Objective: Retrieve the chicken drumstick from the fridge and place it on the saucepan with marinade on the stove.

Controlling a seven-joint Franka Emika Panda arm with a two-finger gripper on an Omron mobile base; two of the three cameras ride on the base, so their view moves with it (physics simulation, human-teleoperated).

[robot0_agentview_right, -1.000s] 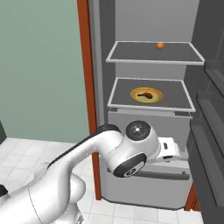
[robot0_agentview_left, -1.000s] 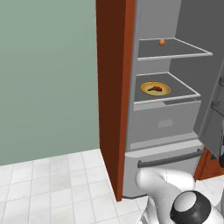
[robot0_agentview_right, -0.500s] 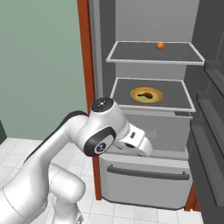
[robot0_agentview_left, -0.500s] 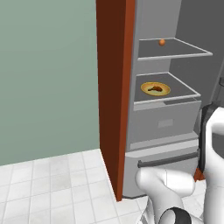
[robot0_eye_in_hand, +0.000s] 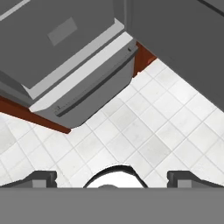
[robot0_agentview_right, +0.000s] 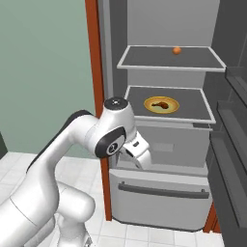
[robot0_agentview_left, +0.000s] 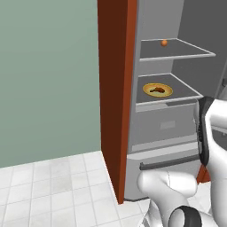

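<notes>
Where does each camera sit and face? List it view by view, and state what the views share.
Left base view: behind the arm on its left, facing the open fridge; the white arm rises at lower right.
Right base view: behind on the right, facing the same fridge; the arm crosses from lower left.
Hand view: on the hand, looking down at the floor tiles and the fridge's bottom drawer; the open gripper shows at the bottom.
Both base views share the drumstick on the yellow plate and the orange ball.
</notes>
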